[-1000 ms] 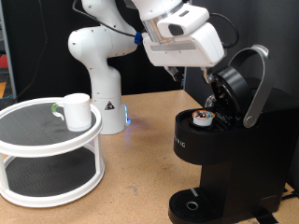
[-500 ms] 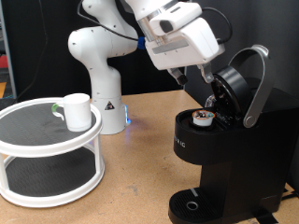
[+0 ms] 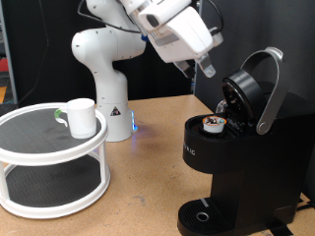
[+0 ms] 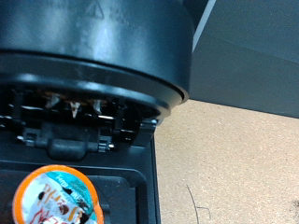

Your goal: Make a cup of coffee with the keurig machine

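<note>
Hand [image 3: 207, 69]: raised in the air above and to the exterior view's left of the open brewer head, holding nothing; its fingers do not show in the wrist view, but they are spread fully open.
Keurig machine [image 3: 236, 157]: tall black brewer on the wooden desk [image 3: 148, 167] at the exterior view's right, lid [image 3: 251, 93] tilted up and back with its grey handle arching over the top.
Coffee pod [image 3: 213, 123]: seated in the machine's open chamber, orange patterned lid facing up; the wrist view shows it [image 4: 56, 198] just below the round black underside of the raised lid.
Drip tray [image 3: 202, 216]: round, at the machine's base, with nothing on it.
Cup [image 3: 81, 117]: white mug standing upright on the top tier of a white round two-tier stand [image 3: 49, 162], at the exterior view's left, well apart from the machine.
Arm base [image 3: 103, 79]: white, behind the stand, on the desk.
</note>
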Controlling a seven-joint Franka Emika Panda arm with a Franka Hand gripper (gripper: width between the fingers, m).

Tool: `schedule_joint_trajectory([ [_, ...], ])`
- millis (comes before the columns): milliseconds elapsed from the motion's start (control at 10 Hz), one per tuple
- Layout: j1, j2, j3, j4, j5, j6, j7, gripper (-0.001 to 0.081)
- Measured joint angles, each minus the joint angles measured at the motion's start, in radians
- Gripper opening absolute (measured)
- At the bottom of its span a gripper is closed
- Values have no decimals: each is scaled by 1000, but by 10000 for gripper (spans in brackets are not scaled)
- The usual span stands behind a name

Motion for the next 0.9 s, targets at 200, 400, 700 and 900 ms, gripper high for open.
schedule_joint_trajectory([
  [200,-21,-1,-13,60,-61,-117,42,806],
  [400,-27,0,-17,77,-78,-154,43,806],
  [700,-30,3,-17,84,-120,-207,114,806],
  [900,-31,3,-22,92,-113,-222,129,806],
])
